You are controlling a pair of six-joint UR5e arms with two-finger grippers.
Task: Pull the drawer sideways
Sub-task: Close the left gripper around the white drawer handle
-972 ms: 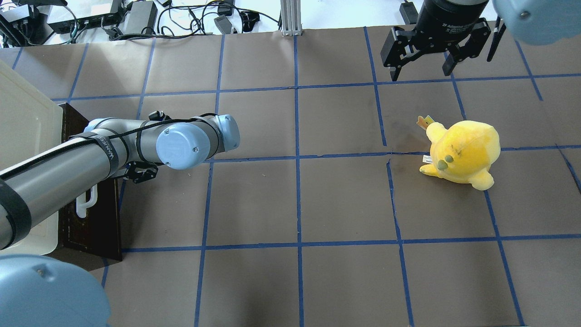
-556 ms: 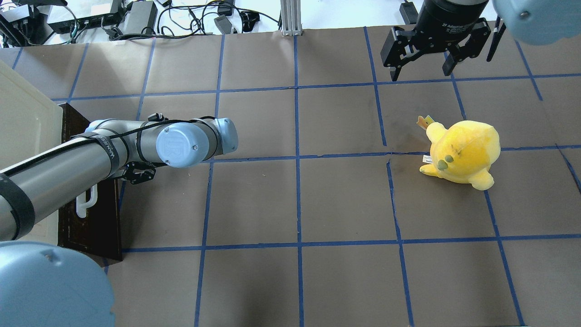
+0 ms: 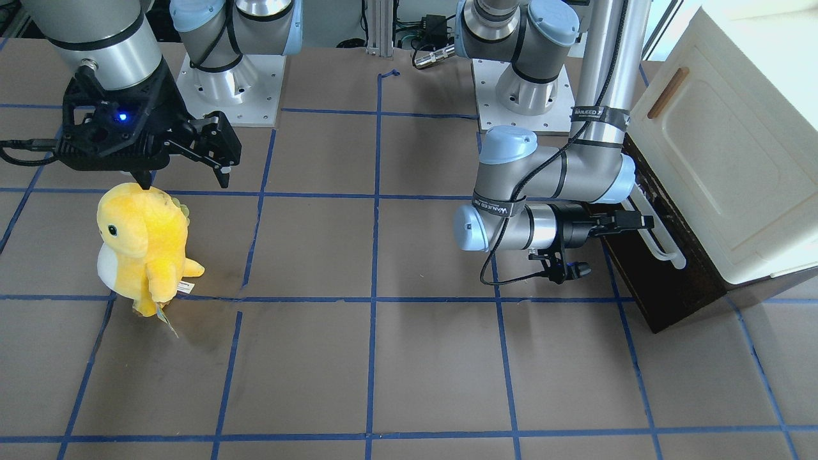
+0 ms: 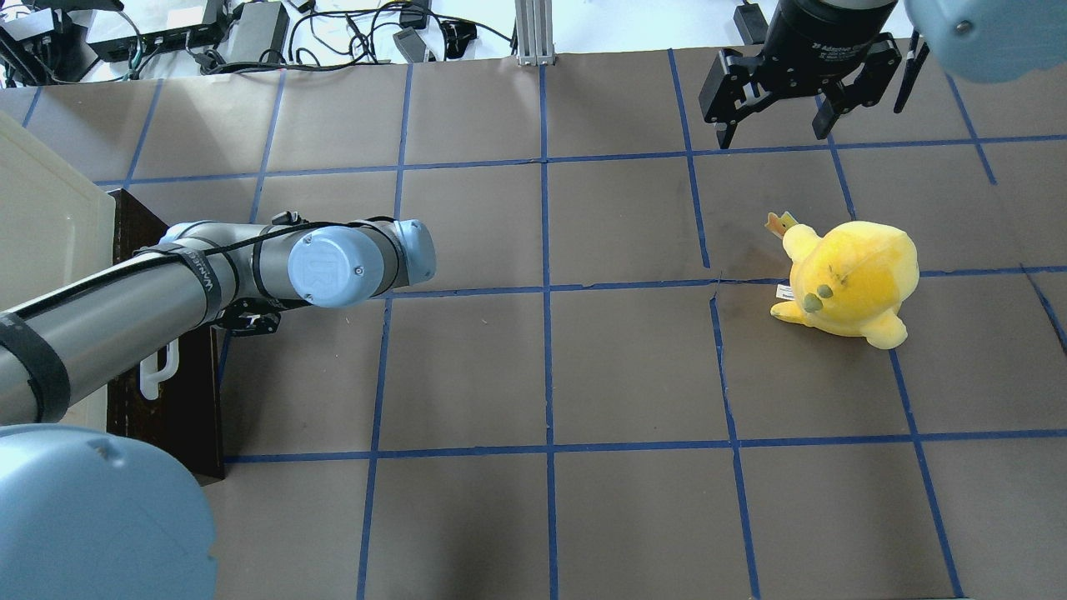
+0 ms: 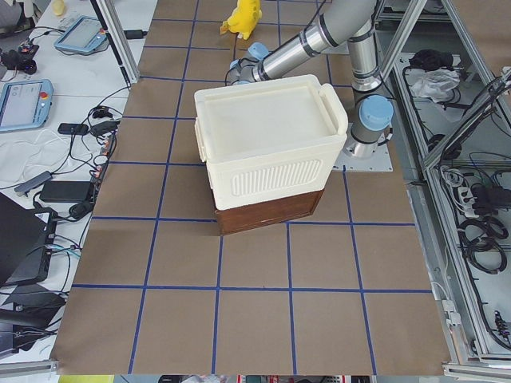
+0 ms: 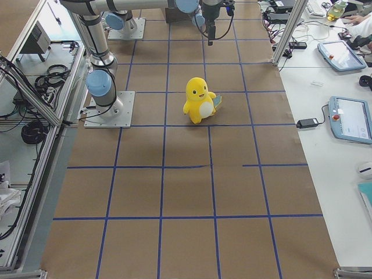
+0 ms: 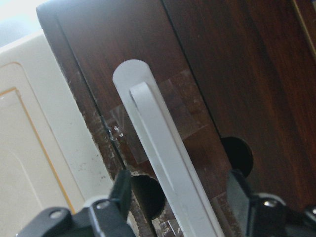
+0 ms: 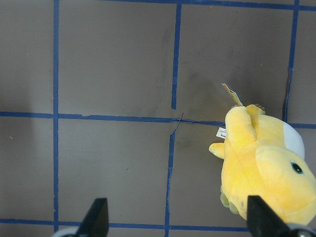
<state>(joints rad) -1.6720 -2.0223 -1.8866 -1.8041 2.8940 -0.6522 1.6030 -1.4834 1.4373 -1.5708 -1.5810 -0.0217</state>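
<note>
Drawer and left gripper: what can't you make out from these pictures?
- Drawer interior: hidden in every view under the cream cabinet.
- Overhead view: the left arm covers the gripper and most of the handle.

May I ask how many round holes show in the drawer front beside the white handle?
2: one hole left of the handle, another right of it, in the drawer front. More may be hidden outside the wrist view.
</note>
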